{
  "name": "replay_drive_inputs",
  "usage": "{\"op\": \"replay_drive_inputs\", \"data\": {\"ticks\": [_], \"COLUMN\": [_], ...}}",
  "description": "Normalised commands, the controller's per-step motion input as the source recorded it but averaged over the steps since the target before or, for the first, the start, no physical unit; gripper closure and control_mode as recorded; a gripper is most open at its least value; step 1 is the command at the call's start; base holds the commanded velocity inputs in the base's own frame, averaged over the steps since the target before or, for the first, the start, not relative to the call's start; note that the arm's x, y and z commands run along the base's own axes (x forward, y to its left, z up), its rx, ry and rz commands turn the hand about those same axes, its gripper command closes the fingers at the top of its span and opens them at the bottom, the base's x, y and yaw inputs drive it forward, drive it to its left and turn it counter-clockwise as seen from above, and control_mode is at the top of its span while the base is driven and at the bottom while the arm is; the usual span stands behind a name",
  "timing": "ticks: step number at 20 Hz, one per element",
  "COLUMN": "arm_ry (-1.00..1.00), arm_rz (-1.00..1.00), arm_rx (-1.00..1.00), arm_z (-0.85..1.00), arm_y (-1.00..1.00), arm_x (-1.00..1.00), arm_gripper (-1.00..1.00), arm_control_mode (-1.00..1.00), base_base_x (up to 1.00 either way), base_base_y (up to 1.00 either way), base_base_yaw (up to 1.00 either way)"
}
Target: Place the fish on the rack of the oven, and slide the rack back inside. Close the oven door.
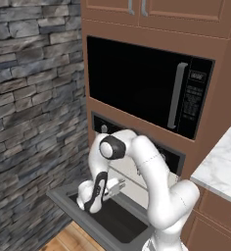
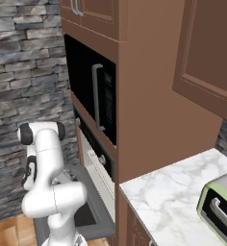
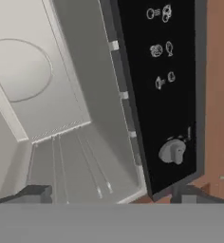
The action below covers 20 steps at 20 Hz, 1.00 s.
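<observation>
The rack (image 3: 71, 161) lies inside the oven (image 1: 137, 166), a pale shelf. In the hand view it sits at the left edge; just above and between the two dark fingertips (image 3: 35, 193) are the side wall's guide rails, running away from the hand toward the cavity's back wall, which bears a round raised disc. Its wide side spans the cavity from wall to wall. No fish can be made out on it.

To the right of the hand in that view stands the control strip (image 3: 166, 85), black with small pale symbols and a round grey knob (image 3: 173, 151) near the right fingertip.

The gripper (image 1: 118, 186) hangs at the mouth of the cavity, pointing inward, its fingers spread well apart with nothing between them.

Below the hand the oven door (image 1: 112, 220) lies folded down flat, dark window facing up, its long edge running across the oven front.

Above the hand sits the black microwave (image 1: 147, 83) with a vertical handle. Far off on the marble counter (image 2: 173, 192) stands a green-and-grey toaster oven (image 2: 221, 206).
</observation>
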Motion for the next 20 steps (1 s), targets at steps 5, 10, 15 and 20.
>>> {"op": "replay_drive_inputs", "data": {"ticks": [5, 10, 15, 20], "arm_ry": [-0.07, -0.12, -0.17, -0.29], "arm_rz": [-0.02, 0.00, 0.00, 0.00], "arm_rx": [0.15, 0.00, 0.00, 0.00], "arm_z": [0.82, 0.35, 0.28, 0.26], "arm_y": [0.24, 0.54, 0.53, 0.47], "arm_x": [-0.53, -0.63, -0.93, -1.00], "arm_gripper": [-1.00, -1.00, -1.00, -1.00], "arm_control_mode": [-1.00, -1.00, -1.00, -1.00], "base_base_x": [0.00, 0.00, 0.00, 0.00], "base_base_y": [0.00, 0.00, 0.00, 0.00], "base_base_yaw": [0.00, 0.00, 0.00, 0.00]}}
